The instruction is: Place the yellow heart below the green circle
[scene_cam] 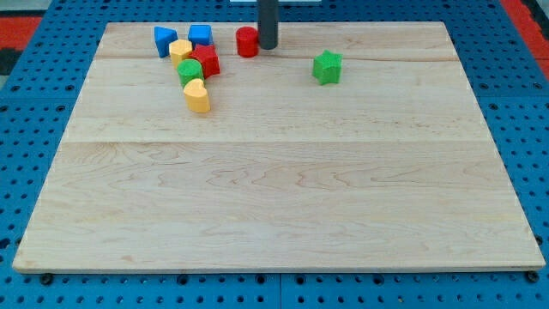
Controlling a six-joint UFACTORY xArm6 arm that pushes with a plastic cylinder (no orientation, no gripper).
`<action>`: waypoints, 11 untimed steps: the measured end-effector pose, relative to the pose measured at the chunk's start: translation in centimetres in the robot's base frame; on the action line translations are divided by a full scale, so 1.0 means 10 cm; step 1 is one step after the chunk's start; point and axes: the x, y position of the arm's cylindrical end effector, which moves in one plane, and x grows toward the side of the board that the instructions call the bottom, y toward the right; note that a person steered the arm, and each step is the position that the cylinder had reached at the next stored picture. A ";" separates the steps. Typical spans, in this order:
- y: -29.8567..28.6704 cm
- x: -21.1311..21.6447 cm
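You're looking at a board [283, 197] of pale wood, smooth and matt, its grain running from the left edge to the right. Around it lies a blue perforated sheet [34, 129] with a faint sheen. The yellow heart [196, 96], green circle [190, 71] and green star [327, 67] look like smooth, softly glossy plastic. The rod [268, 21] is dark and matt.

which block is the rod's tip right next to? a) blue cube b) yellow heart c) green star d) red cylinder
d: my tip stands just to the view's right of the red cylinder near the view's top, while the yellow heart lies lower left, directly under the green circle, well away from it.
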 end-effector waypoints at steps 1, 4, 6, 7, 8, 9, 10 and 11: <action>-0.18 0.05; -0.40 1.17; -0.77 1.53; -0.97 1.23; -1.23 1.00; -1.27 1.00; -1.27 1.22; -0.83 1.87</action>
